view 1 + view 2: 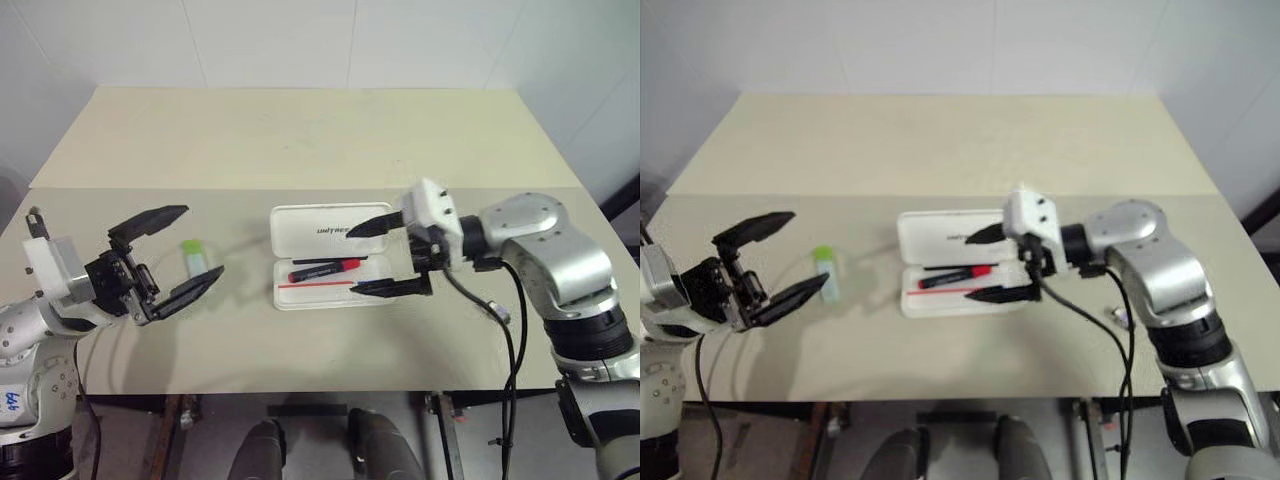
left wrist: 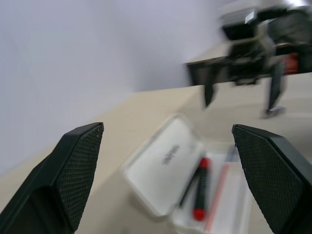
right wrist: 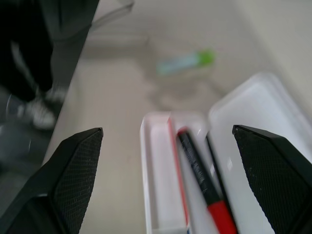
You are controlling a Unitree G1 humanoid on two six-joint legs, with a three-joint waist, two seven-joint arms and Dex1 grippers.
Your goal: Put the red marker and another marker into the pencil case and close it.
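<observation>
The white pencil case [image 1: 320,228] lies open in the middle of the table, lid flat toward the far side. The red marker [image 1: 325,269] lies lengthwise in its tray [image 3: 156,195], beside a thin red stripe. The other marker [image 1: 196,254], pale with a green cap, lies on the table left of the case. My right gripper [image 1: 350,260] hovers open over the case's right half, its fingers astride the tray and holding nothing. My left gripper [image 1: 204,240] is open and empty at the left, fingertips higher up than the green-capped marker, which is not between them.
A small grey object [image 1: 497,312] lies on the table by the black cable [image 1: 512,350] hanging from my right arm. The beige table [image 1: 300,140] reaches far back behind the case, and its front edge runs close below the case.
</observation>
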